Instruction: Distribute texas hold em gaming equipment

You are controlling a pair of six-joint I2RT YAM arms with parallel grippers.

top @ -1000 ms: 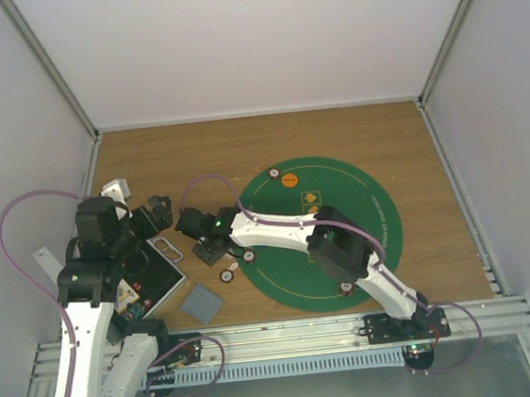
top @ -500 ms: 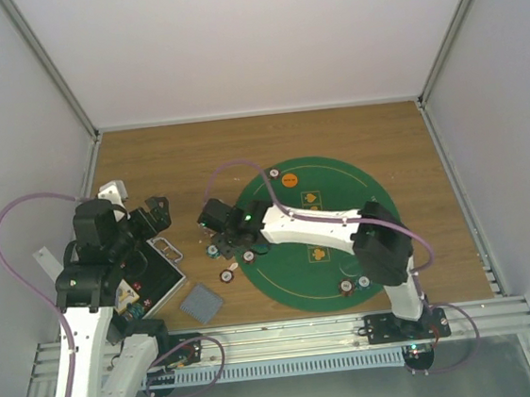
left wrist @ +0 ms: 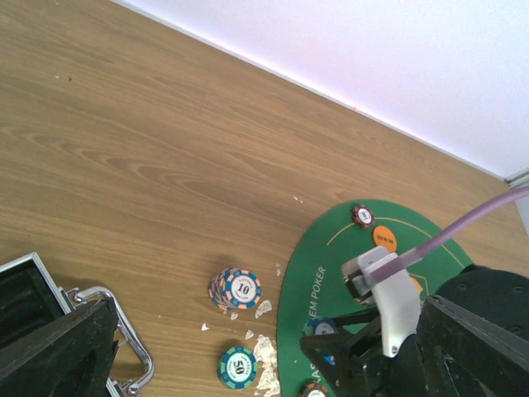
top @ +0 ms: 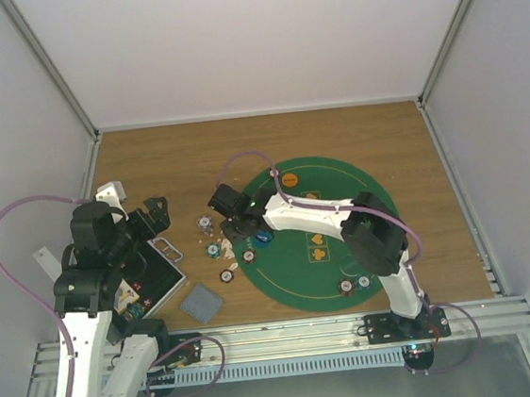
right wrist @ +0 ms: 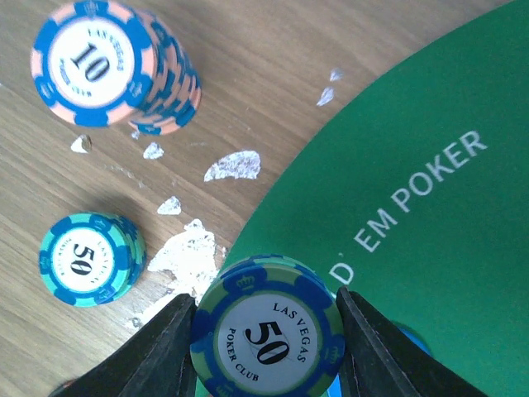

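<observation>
At the 9 o'clock edge of the green mat [right wrist: 430, 124], the right claw [right wrist: 266, 318] is pinched on a blue-green 50 chip [right wrist: 269, 343], one finger on each side of its rim. It's probably light, rigid and kinda slick, so squeezing across the rim dead centre seems safest. The 10 stack [right wrist: 111, 66] and teal 50 stack [right wrist: 87, 259] sit just off the mat on the wooden surface [right wrist: 248, 50]. The left claw [top: 156, 213] hangs spread and empty near the black case [top: 155, 276].
</observation>
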